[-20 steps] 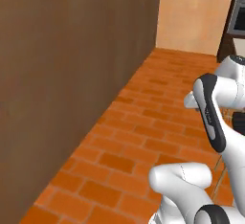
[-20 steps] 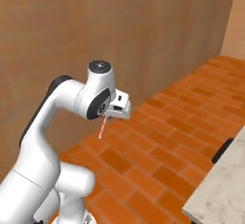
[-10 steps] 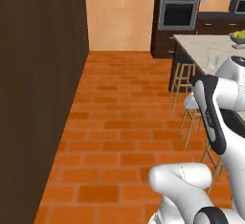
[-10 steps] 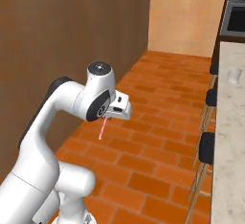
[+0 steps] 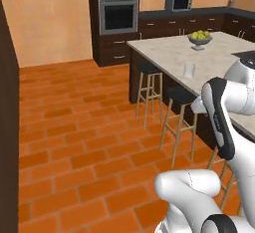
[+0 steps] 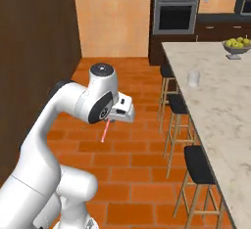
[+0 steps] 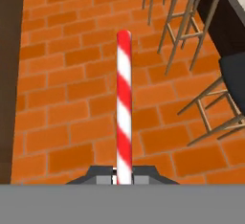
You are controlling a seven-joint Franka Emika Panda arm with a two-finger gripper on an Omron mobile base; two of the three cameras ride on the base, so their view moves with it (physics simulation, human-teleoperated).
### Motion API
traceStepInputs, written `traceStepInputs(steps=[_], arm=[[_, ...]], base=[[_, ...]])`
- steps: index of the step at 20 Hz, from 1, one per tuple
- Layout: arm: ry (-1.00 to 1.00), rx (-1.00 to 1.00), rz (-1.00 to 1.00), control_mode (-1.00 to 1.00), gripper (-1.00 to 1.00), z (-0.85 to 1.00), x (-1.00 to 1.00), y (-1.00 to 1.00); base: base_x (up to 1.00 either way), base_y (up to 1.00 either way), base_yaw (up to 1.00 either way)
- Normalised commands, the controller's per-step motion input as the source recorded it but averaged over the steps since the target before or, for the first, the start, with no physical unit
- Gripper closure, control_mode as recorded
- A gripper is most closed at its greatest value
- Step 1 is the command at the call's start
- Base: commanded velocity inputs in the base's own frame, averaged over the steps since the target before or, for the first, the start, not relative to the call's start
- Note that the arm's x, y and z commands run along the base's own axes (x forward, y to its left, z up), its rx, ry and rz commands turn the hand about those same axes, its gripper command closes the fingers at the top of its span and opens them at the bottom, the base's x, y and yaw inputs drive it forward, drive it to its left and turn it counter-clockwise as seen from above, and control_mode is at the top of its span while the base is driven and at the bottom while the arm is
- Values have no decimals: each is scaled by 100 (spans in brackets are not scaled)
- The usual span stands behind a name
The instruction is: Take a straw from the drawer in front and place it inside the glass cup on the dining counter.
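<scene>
In the right base view the hand [image 6: 112, 122] sits left of centre at the end of the white arm, clenched on the straw [image 6: 104, 131], which hangs from it as a thin pink-red line slanting down and a little left over the brick floor [image 6: 132, 174]. In the hand view the straw [image 7: 124, 108] shows red and white stripes and runs straight up the middle of the frame from between the two dark fingertips [image 7: 105, 176] at the bottom edge.

The counter [image 6: 215, 110], a cream marbled slab, runs down the right side of the right base view, with the glass [image 6: 194, 78] standing upright near its left edge in the upper right of the frame, well apart from the hand. A bowl of fruit [image 6: 237, 46] stands farther back on the same counter. Dark-seated stools [image 6: 198, 167] line the counter's left edge.

In the left base view the glass [image 5: 189, 69] stands on the counter [image 5: 169, 53] right of centre, with the fruit bowl [image 5: 199, 38] beyond it.
</scene>
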Motion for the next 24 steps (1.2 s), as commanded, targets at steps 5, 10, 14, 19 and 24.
traceStepInputs(steps=[5,10,14,19,24], arm=[[0,0,0,100,100,0,0,0],[0,0,0,100,100,0,0,0],[0,0,0,100,100,0,0,0],[0,0,0,100,100,0,0,0],[0,0,0,100,100,0,0,0]], base=[[100,56,-60],[94,55,-63],[86,64,-64],[61,73,-66],[49,92,-64]])
